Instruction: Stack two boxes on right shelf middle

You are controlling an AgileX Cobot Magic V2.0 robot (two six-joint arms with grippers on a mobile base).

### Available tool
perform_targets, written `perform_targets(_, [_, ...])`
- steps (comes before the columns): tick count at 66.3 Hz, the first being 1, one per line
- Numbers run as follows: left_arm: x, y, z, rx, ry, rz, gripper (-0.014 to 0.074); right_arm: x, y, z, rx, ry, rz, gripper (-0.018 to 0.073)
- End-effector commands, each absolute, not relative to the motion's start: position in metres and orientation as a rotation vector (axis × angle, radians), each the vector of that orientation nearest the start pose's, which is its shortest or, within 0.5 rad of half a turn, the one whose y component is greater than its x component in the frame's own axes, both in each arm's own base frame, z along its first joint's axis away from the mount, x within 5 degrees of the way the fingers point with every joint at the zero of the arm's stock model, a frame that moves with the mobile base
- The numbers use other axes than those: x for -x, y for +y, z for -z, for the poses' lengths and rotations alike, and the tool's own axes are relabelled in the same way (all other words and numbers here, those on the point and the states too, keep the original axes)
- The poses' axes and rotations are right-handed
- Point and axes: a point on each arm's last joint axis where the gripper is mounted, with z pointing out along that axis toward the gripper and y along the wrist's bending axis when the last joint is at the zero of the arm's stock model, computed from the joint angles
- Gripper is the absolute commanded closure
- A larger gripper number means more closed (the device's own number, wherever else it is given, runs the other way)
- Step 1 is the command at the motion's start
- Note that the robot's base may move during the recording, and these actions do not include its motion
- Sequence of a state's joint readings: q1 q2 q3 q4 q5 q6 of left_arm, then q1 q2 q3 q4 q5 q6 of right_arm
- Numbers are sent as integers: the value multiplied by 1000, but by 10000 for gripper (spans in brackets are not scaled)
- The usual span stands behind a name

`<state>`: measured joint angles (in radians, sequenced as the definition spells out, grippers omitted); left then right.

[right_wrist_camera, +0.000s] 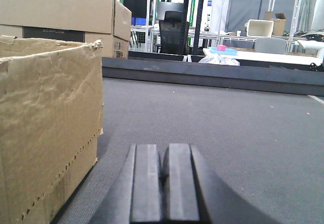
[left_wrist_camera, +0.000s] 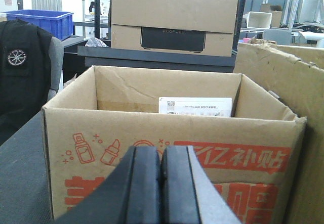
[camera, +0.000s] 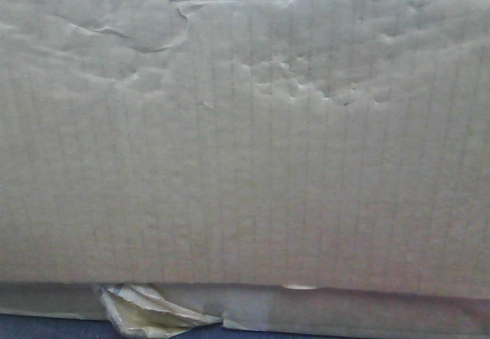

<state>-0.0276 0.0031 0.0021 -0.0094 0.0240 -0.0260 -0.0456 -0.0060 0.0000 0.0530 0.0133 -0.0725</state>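
A plain brown cardboard box (camera: 245, 155) with a dented face fills the front view; torn yellowish tape (camera: 145, 312) curls from its lower edge. In the left wrist view my left gripper (left_wrist_camera: 161, 163) is shut and empty, close in front of an open cardboard box with red print (left_wrist_camera: 101, 133); the plain box's torn edge (left_wrist_camera: 298, 82) stands just to its right. In the right wrist view my right gripper (right_wrist_camera: 163, 168) is shut and empty, low over the grey surface (right_wrist_camera: 228, 118), with the plain box (right_wrist_camera: 45, 123) to its left. The steel shelf is in the far background of both wrist views.
A closed cardboard box with a black label (left_wrist_camera: 172, 16) sits behind on a dark ledge; it also shows in the right wrist view (right_wrist_camera: 61, 11). A blue bin (left_wrist_camera: 43, 20) and a black jacket (left_wrist_camera: 23, 67) are at left. A dark raised rim (right_wrist_camera: 212, 75) bounds the far side of the grey surface.
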Motion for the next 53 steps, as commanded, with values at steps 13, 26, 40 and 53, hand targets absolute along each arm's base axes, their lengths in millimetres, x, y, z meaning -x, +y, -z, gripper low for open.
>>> perform_targets(13, [-56, -2, -213, 8, 1490, 63, 708, -56, -3, -214, -17, 1474, 56, 722])
perform_targets(26, [-56, -2, -213, 8, 1490, 63, 708, -56, -3, -214, -17, 1474, 56, 722])
perform_targets(40, [-56, -2, -213, 8, 1490, 63, 708, -56, -3, -214, -17, 1474, 56, 722])
perform_targets(53, [-56, -2, -218, 8, 1426, 64, 708, -56, -3, -214, -17, 1474, 56, 722])
